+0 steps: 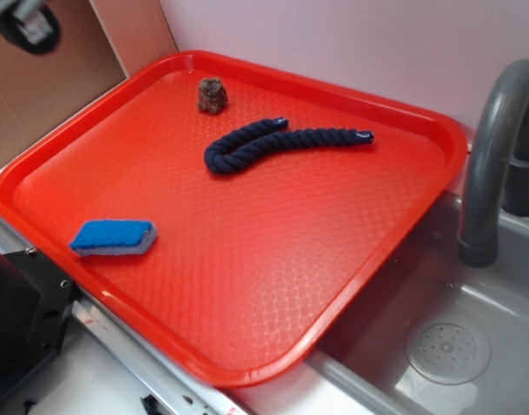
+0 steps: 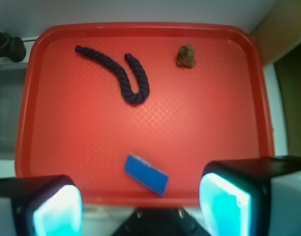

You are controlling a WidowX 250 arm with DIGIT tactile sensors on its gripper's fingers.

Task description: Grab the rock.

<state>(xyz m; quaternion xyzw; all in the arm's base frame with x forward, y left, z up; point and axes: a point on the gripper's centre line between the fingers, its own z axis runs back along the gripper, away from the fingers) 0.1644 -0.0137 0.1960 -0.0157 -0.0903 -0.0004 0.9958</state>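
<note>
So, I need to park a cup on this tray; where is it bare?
The widest bare stretch of the red tray lies between the rope, the blue sponge and the rim by the sink. It is tighter at the far end, where the rock sits near the rope.

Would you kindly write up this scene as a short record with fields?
surface: red tray beside a grey sink
rock: near the tray's far edge, untouched
rope: dark navy, curved, mid-tray, apart from the rock
sponge: blue, near the tray's front edge
gripper: open, empty, above the tray's near edge, far from the rock
faucet: grey, over the sink
</note>
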